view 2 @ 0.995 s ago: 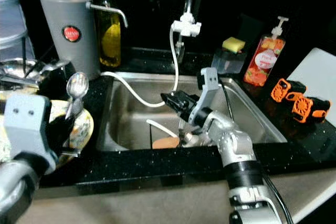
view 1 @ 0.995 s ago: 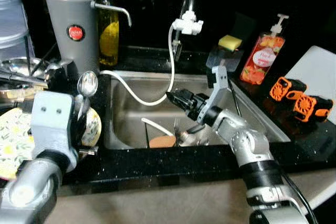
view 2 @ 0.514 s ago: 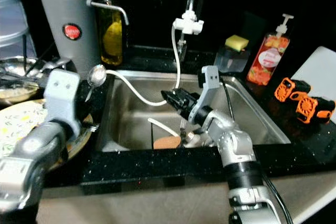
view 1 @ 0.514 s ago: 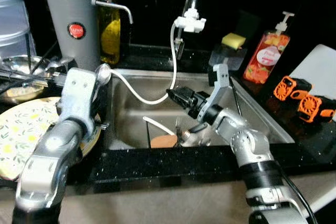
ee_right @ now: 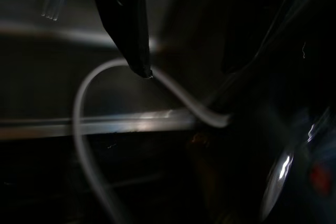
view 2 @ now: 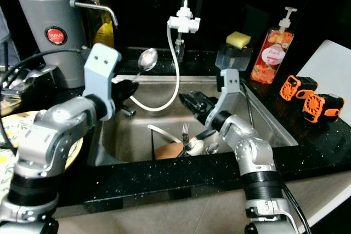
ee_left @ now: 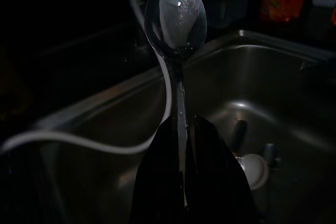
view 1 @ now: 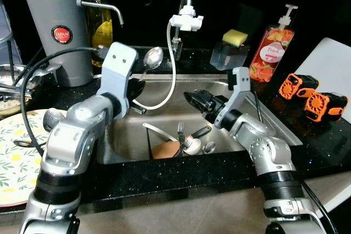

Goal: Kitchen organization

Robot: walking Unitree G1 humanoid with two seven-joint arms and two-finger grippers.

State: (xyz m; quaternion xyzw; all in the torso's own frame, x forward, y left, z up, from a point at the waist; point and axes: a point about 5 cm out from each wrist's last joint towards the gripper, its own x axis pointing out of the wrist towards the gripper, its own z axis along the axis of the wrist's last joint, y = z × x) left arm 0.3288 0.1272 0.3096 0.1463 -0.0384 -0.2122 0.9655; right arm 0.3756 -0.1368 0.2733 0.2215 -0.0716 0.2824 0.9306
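Spoon (view 1: 152,57) stands bowl-up over the sink (view 1: 164,94) rim, its thin handle pinched between the left gripper (ee_left: 182,129) fingers. Right gripper (view 1: 193,98) hovers above the basin, fingers parted and empty. Risk: the slick handle pivots or slides, dropping among cutlery (view 1: 186,138), or snags the hose (view 1: 164,100).

The two head views are sharply rendered and lit from the front, so that the silver arms and the grey canister (view 1: 57,36) appear bright while the wall behind the sink (view 1: 263,119) is lost in black. Glints are thrown off the speckled worktop (view 1: 219,165) and the steel basin. The left wrist view is dim, with highlights caught on the spoon (ee_left: 176,17) bowl. The right wrist view is darker still and smeared, with the white hose (ee_right: 92,93) left soft.
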